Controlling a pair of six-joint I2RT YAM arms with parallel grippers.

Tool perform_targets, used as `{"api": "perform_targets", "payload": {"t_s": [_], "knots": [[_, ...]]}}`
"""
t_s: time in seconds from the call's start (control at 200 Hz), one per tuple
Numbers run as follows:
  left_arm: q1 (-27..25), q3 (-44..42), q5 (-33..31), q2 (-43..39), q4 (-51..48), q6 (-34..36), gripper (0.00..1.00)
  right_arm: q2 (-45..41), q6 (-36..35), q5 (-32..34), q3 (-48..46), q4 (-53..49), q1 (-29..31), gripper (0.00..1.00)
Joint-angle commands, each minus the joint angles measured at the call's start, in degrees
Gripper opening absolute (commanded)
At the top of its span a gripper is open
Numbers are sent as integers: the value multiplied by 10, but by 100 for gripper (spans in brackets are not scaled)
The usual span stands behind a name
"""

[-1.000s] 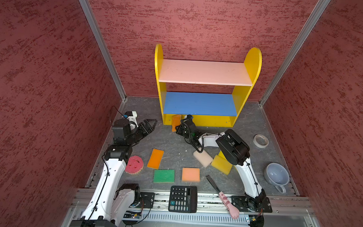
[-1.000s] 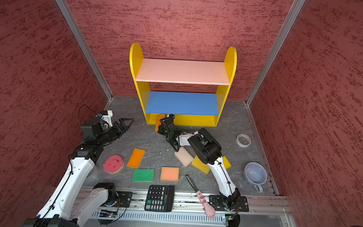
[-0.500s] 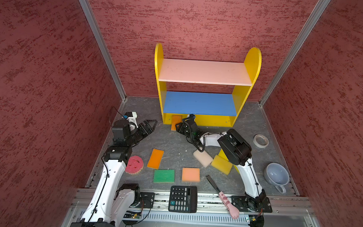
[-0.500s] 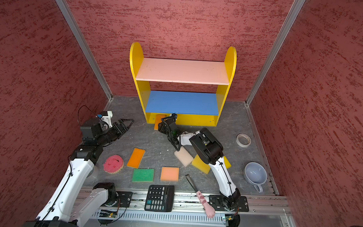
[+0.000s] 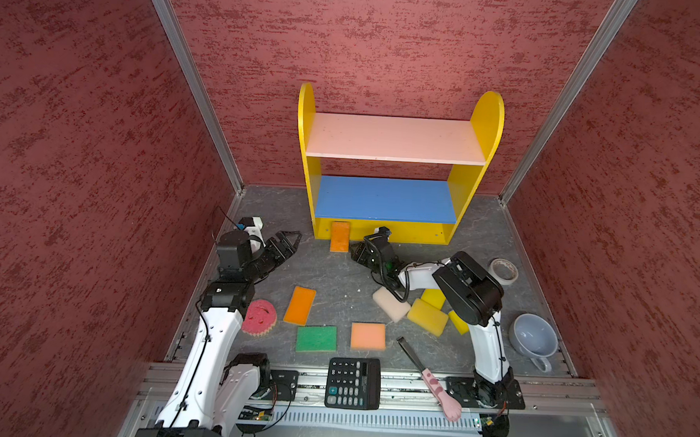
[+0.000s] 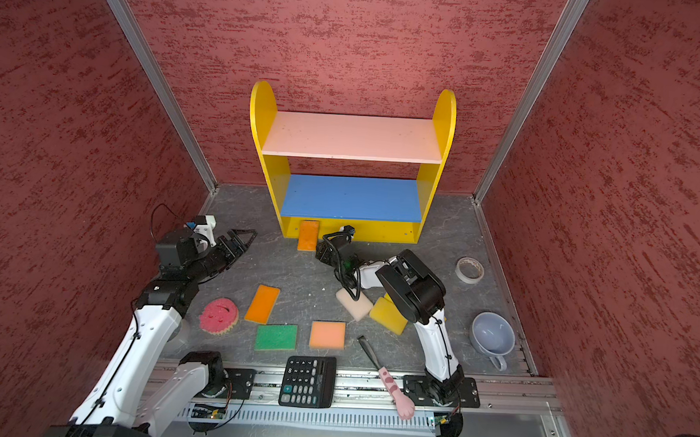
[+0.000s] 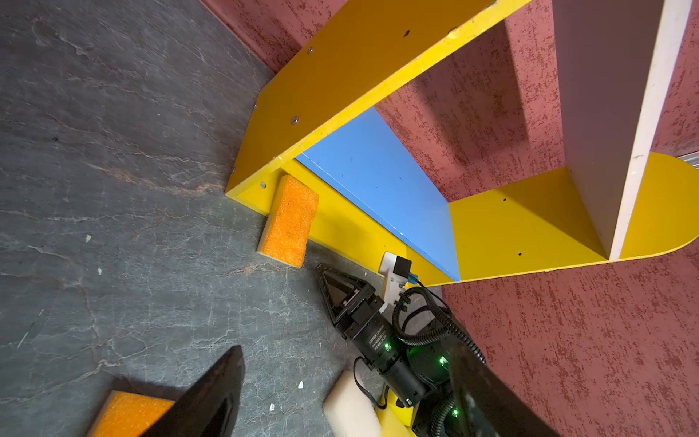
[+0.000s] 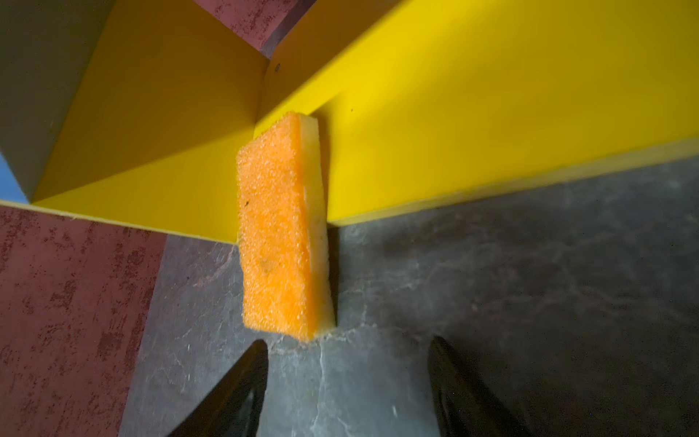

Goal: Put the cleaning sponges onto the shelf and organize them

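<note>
The shelf [image 5: 395, 139] [image 6: 353, 136] stands at the back wall with nothing on its pink and blue boards. An orange sponge [image 5: 339, 236] [image 6: 308, 235] [image 7: 289, 221] [image 8: 281, 242] leans against its yellow bottom front board, lower end on the floor. My right gripper [image 5: 357, 251] [image 6: 324, 254] [image 8: 347, 340] is open just short of it, apart from it. My left gripper [image 5: 289, 239] [image 6: 245, 238] [image 7: 344, 357] hangs open and empty at the left. Orange [image 5: 299, 305], round pink [image 5: 259, 317], green [image 5: 316, 338], peach [image 5: 368, 336], cream [image 5: 389, 305] and yellow [image 5: 427, 316] sponges lie on the floor.
A black calculator [image 5: 352, 381] and a pink-handled brush [image 5: 427, 372] lie at the front edge. A tape roll [image 5: 503, 270] and a grey cup [image 5: 534, 338] sit at the right. The red walls close in on both sides.
My right gripper has opened and let go of the orange sponge, which stays leaning on the shelf's bottom board. The left arm has barely moved.
</note>
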Motion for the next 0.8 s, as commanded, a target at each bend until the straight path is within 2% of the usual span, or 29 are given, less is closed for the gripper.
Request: {"api": "perform_targets", "payload": {"t_s": [0.0, 0.25, 0.461, 0.797], "knots": [[5, -3, -6, 5, -1, -5, 84, -21, 17, 21, -16, 4, 17, 69], [5, -13, -12, 0, -3, -3, 85, -3, 34, 22, -14, 15, 48, 67], [5, -15, -10, 8, -3, -2, 85, 36, 59, -9, 15, 16, 51, 62], [5, -14, -7, 19, 1, -3, 85, 65, 51, 17, 47, 6, 48, 64]]}}
